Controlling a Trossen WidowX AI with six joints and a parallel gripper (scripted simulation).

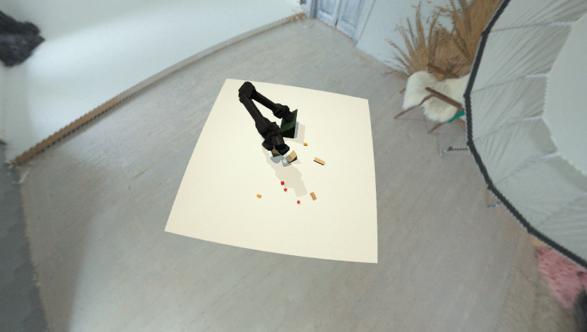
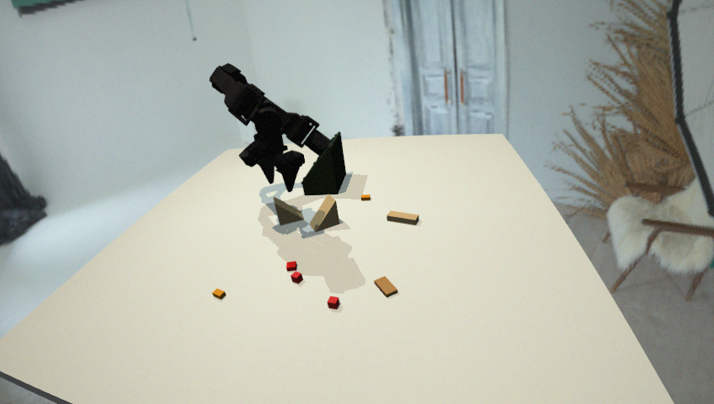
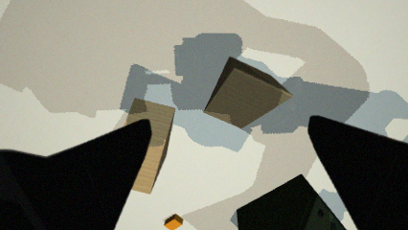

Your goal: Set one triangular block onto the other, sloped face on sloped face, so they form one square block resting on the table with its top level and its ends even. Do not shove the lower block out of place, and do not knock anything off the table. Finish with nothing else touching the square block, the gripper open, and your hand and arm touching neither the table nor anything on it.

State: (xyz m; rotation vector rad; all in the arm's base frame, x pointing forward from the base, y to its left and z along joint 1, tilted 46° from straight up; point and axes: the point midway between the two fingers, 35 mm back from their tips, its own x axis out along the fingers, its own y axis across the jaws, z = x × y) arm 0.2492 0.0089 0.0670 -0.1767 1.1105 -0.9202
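Two tan triangular wooden blocks lie apart on the cream table. The left block sits in shadow. The right block lies a short gap away, with one sloped face turned up. In the wrist view my left finger partly hides it. My gripper is open and empty. It hangs a little above the left block and touches neither block.
A tall dark green wedge stands just behind the blocks, close to my arm. Two flat tan blocks, three red cubes and two orange cubes are scattered in front and to the right.
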